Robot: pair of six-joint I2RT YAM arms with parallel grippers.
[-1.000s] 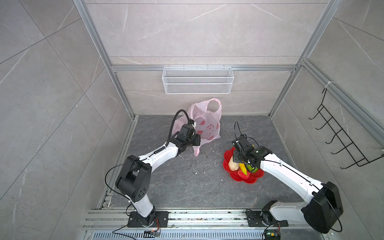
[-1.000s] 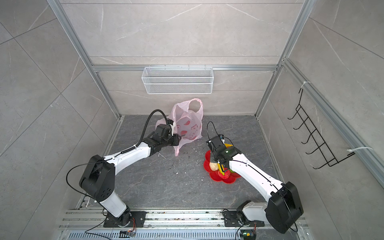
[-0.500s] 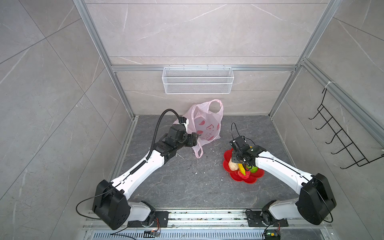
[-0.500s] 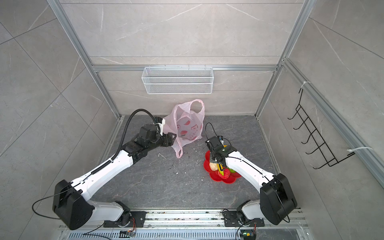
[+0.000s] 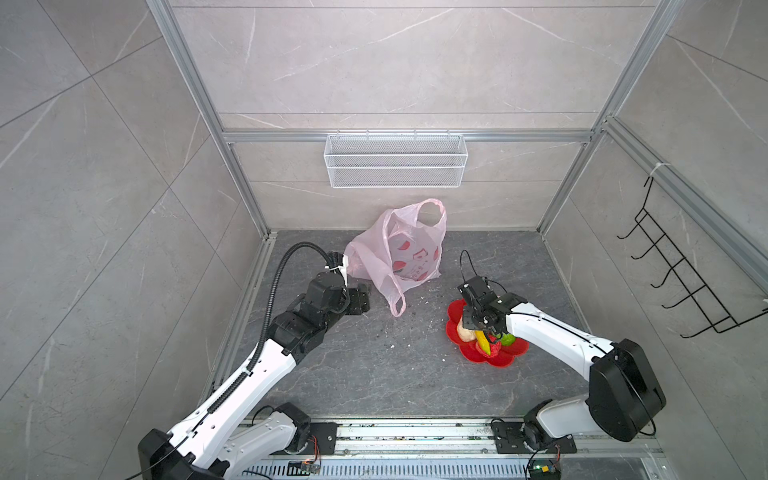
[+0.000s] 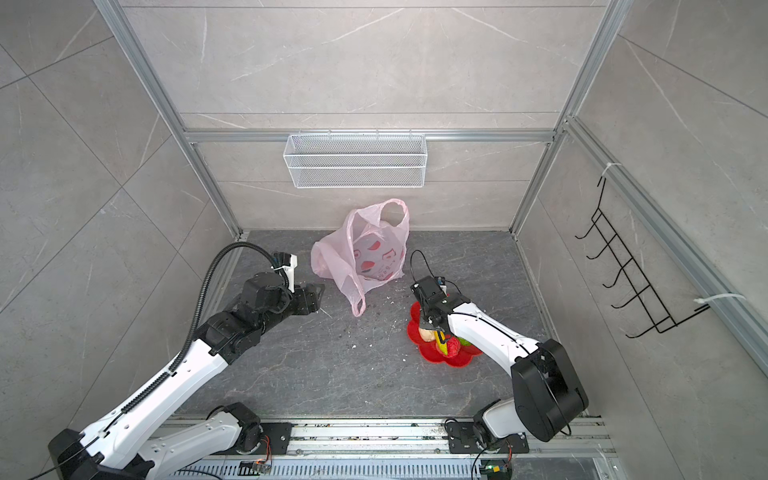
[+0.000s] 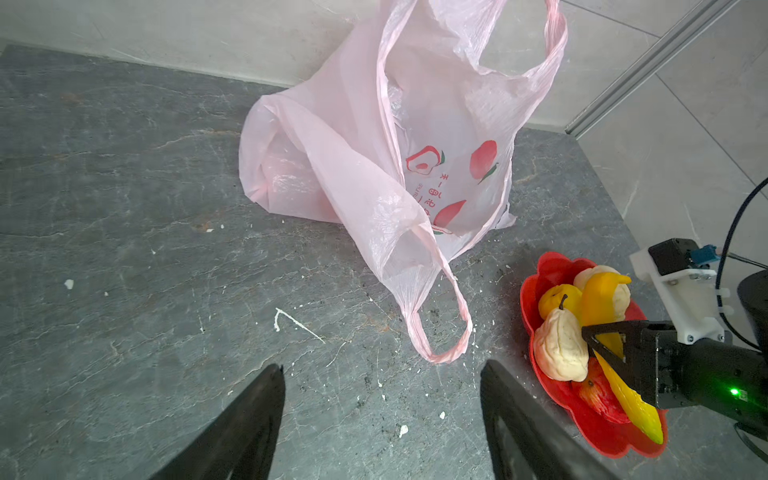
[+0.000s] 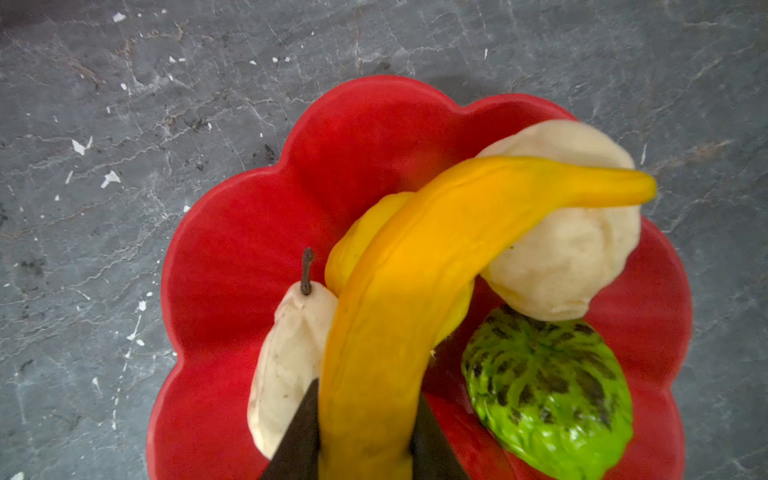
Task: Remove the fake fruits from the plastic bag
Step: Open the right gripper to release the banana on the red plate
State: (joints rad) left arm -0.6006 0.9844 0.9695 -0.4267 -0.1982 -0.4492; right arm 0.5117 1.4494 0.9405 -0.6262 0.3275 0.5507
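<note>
The plastic bag [image 5: 409,253] [image 7: 374,174] slumps open by the back wall, one loop handle [image 7: 440,332] lying on the floor; no fruit shows inside it. My left gripper [image 5: 365,301] [image 7: 380,368] is open and empty, just short of that handle. The fake fruits are in the red flower-shaped dish [image 5: 513,359] [image 8: 249,249]. My right gripper [image 5: 485,331] [image 8: 365,399] is shut on the yellow banana [image 8: 436,249] above the dish. Under it lie two beige lumps [image 8: 573,249], a green bumpy ball [image 8: 548,382] and a red bumpy ball [image 7: 598,395].
A white wire basket [image 5: 395,166] hangs on the back wall above the bag. A black hook rack [image 5: 685,286] is on the right wall. White crumbs [image 7: 299,324] dot the grey floor. Metal frame posts stand at the corners.
My left gripper opened, let go of the bag and drew back toward the front left; the bag's handle dropped to the floor. My right gripper stays over the dish with the banana.
</note>
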